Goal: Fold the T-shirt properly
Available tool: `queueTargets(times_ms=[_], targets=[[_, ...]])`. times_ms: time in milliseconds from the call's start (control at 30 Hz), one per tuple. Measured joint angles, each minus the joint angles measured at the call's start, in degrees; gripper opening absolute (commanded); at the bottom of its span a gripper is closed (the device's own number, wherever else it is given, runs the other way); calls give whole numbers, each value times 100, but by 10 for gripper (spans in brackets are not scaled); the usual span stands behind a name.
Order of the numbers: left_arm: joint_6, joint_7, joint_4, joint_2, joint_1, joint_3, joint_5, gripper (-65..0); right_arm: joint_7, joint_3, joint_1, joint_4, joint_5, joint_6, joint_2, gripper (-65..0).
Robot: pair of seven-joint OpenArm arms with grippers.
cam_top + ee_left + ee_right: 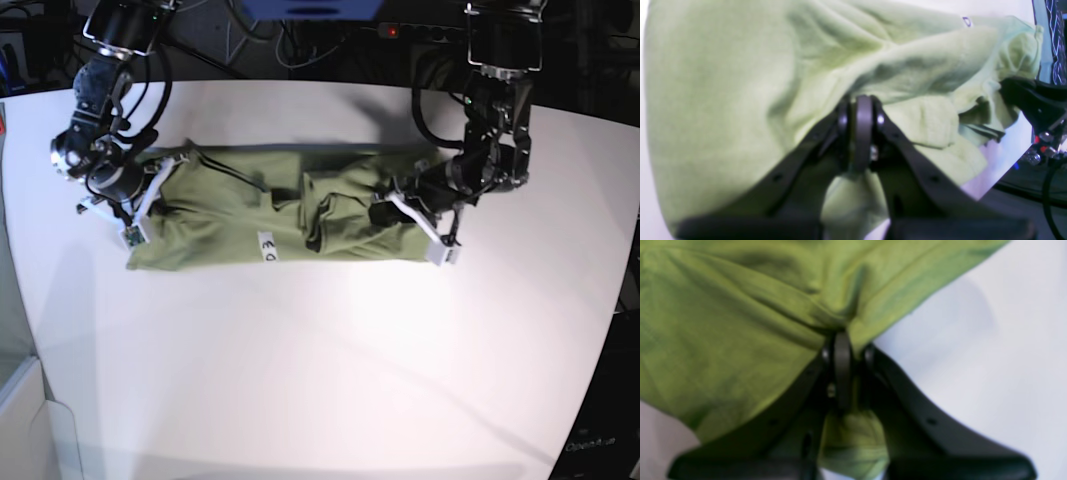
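Observation:
The olive-green T-shirt (290, 215) lies as a long, wrinkled band across the white table (330, 350), with its small white label (267, 246) near the front edge. My left gripper (383, 211) is at the band's right end, shut on a bunch of cloth; the left wrist view shows the jaws (862, 110) closed with fabric (740, 100) pulled between them. My right gripper (172, 163) is at the band's left end, shut on cloth; the right wrist view shows it (843, 340) pinching a fold of the shirt (723, 340).
Cables and dark equipment (330, 40) lie beyond the table's far edge. The table's curved right edge (615, 300) borders dark floor. In the left wrist view the table edge and wiring (1040, 153) show at the right.

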Motion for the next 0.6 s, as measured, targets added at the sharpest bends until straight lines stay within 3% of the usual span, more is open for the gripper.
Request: queueTargets(times_ms=[233,367,600], targets=[[-2,24,0,2,0,0,-4,-624,-50,-286,-133,802,-33,-11,92,-646],[-2,22,0,2,2,0,-4,-624,-505,-693,-284,1202,-90,-22,144,-646],[-2,33,0,2,-11,0,-2,-624,-824,-1381,-350,1624,-76,-33,79,-647]])
